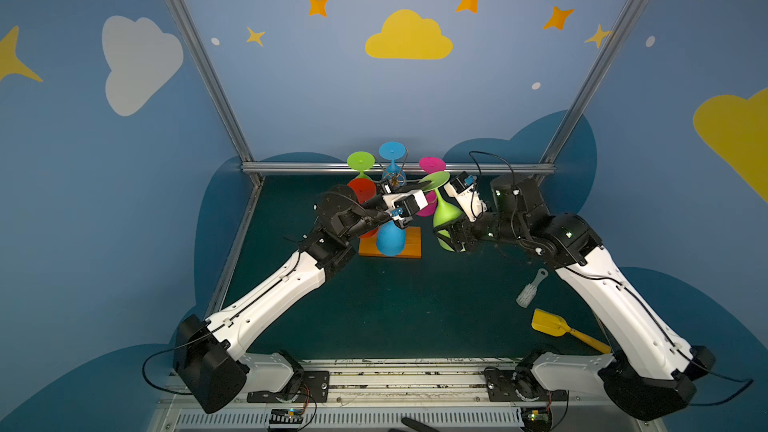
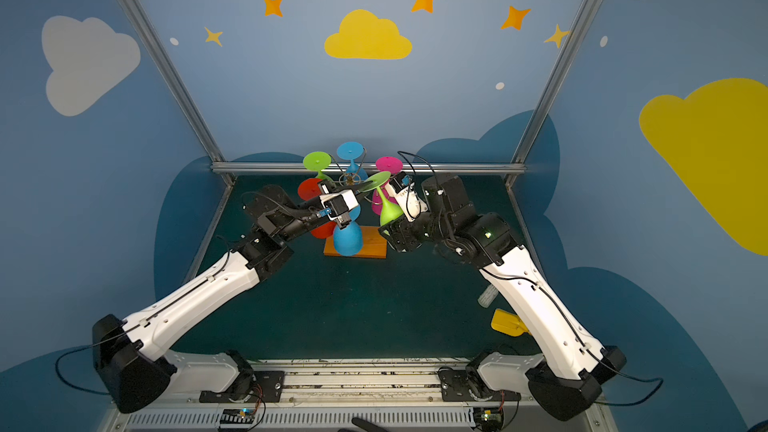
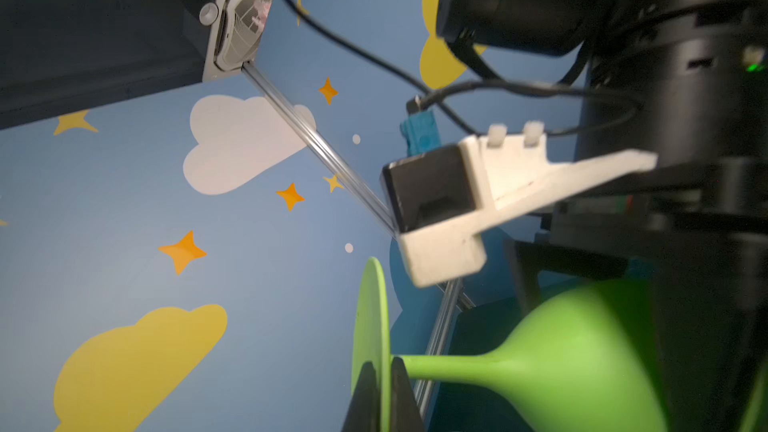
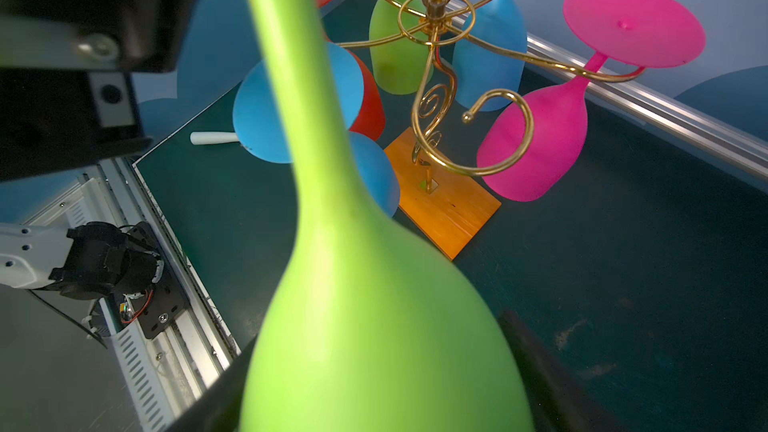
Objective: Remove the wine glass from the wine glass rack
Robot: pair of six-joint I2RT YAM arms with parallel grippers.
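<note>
At 3 o'clock of the wine glass rack (image 1: 409,245), lime wine glass (image 1: 445,213) was held tilted, foot up: right gripper (image 1: 446,238) clasped its bowl, left gripper (image 3: 382,367) clamped on its foot disc.
</note>
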